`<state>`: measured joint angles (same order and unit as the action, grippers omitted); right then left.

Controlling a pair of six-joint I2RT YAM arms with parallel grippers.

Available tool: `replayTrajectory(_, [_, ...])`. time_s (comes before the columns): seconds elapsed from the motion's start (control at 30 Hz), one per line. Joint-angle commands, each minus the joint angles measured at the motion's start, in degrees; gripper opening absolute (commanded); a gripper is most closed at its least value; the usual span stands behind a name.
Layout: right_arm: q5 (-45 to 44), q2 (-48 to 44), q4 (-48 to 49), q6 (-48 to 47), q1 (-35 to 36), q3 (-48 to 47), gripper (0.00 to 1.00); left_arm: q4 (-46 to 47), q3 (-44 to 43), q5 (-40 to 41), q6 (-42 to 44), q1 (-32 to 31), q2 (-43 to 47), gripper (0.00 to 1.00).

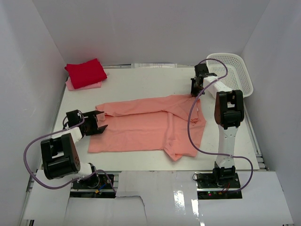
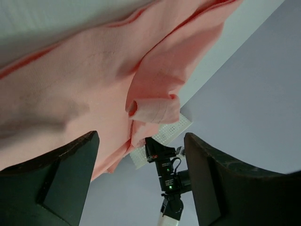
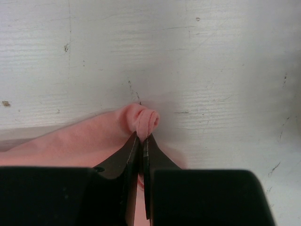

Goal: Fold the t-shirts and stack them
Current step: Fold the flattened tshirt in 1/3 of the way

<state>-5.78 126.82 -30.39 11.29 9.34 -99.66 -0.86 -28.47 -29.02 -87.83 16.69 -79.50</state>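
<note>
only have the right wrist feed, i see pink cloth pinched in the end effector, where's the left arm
Observer: The left end effector is open at the left edge of the salmon-pink t-shirt.
Operator: is that shirt folded
Observer: No, it lies mostly spread across the middle of the table; the right end effector pinches its far right corner.
Operator: any stack started
Observer: Yes, a folded red t-shirt sits on a pale pink t-shirt in the far left corner.
</note>
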Motion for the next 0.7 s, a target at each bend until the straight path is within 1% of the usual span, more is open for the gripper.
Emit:
replayTrajectory(0.0, [0.7,-1.1,0.7,-0.8,-0.3,-1.0,0.08,4.5,-0.3,0.7,-1.6,0.9,-0.7,0.81])
replayTrajectory(0.1, [0.7,-1.1,0.9,-0.9,-0.3,-0.8,0.08,4.9,-0.7,0.4,-1.6,1.7,-1.8,0.68])
replayTrajectory(0.33, [0.9,-1.1,1.1,-0.9,-0.3,-0.5,0.08,7.5,-0.4,-1.2,-2.3,4.0,-5.0,0.67])
replayTrajectory(0.6, [0.9,-1.3,1.3,-1.0,-0.3,-0.4,0.08,9.0,-0.9,-2.4,-3.0,4.8,-8.6,0.66])
replayTrajectory(0.63, [0.9,-1.4,1.3,-1.0,-0.3,-0.4,0.08,9.2,-1.0,-2.5,-3.0,4.8,-8.9,0.63])
replayTrajectory(0.67, [0.9,-1.3,1.3,-1.0,-0.3,-0.5,0.08,9.4,-1.2,-2.7,-3.1,4.8,-9.2,0.53])
